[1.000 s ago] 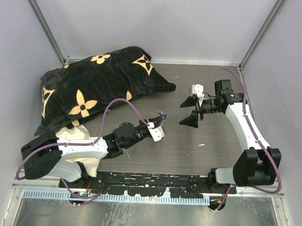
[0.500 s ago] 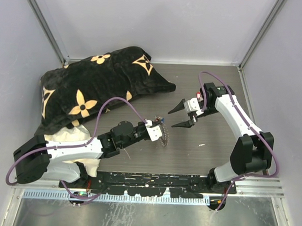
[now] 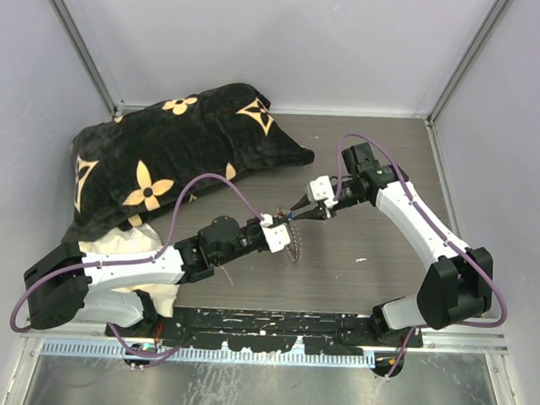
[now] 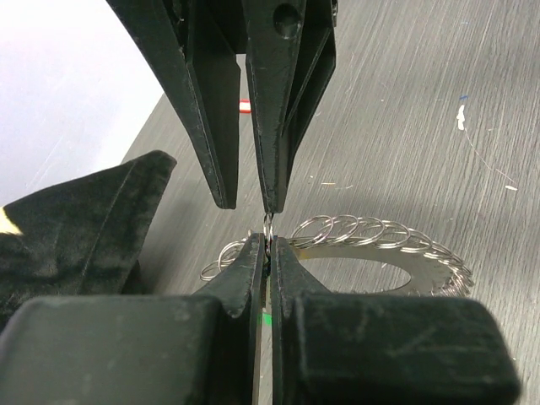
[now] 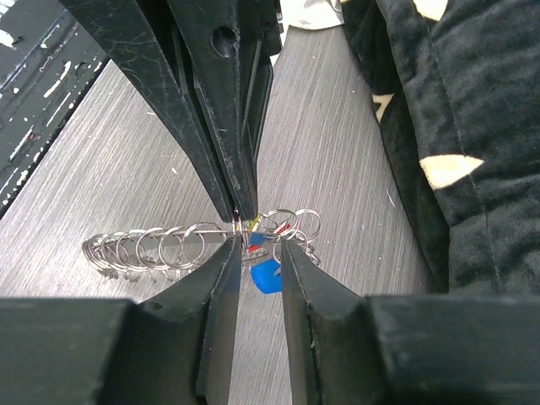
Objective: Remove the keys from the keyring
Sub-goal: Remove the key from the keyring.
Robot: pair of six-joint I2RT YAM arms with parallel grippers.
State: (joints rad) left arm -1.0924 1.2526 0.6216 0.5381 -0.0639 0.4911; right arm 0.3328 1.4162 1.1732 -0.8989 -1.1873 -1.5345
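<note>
My left pincer [image 4: 267, 247] was clenched on the keyring [image 4: 380, 234], pinching the thin wire at the near side of the loop. It held the coil over the table [image 3: 365, 278], out in front of the pillow [image 3: 182, 154]; whether the far side of the loop touched the wood I could not tell. My right pincer [image 5: 258, 249] was released, its jaws parted only narrowly, and it met the left one almost tip to tip. A blue key [image 5: 264, 275] hung in its gap, and the other keys [image 5: 283, 226] were bunched just beside it on the wire. The step, as I judged it, was to take that blue key. To do it well I needed to close on the plastic head alone, not on the wire or a neighbouring key. Then I had to work it along the coil toward an open end, not tug it straight off. The left grip had to be firm, since springy wire could twist out. With the tips this close, any sideways drift risked knocking finger against finger, so small, slow moves seemed right.
</note>
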